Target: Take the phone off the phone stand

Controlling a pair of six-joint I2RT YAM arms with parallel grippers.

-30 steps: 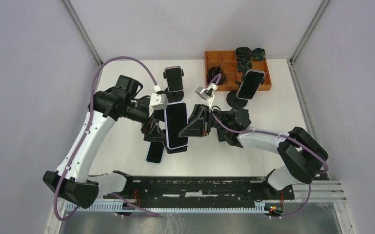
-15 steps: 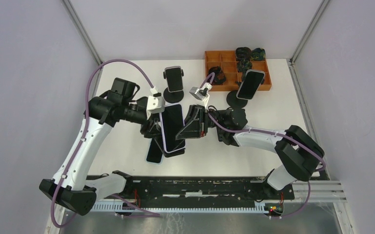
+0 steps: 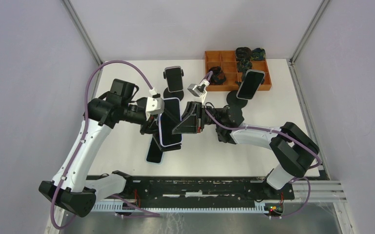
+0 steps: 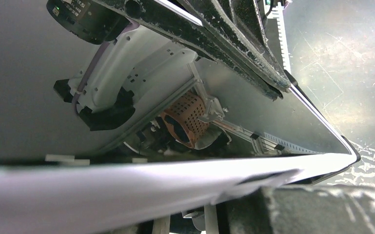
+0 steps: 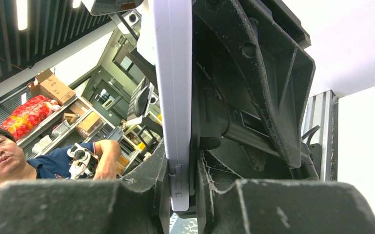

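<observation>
Above the middle of the surface (image 3: pixel 283 105), phone (image 3: pixel 169 122) hangs screen-up, right fingers (image 5: pixel 292 207) clamped on one long edge, left fingers (image 4: pixel 312 209) at the opposite edge, closure can't tell; likely stiff, light, slick, fragile: grip side rails only.

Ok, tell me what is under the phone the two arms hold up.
What looks like another dark phone lies flat on the table below the raised phone, its near end poking out. Its far part is covered, and any stand beneath cannot be seen.
</observation>
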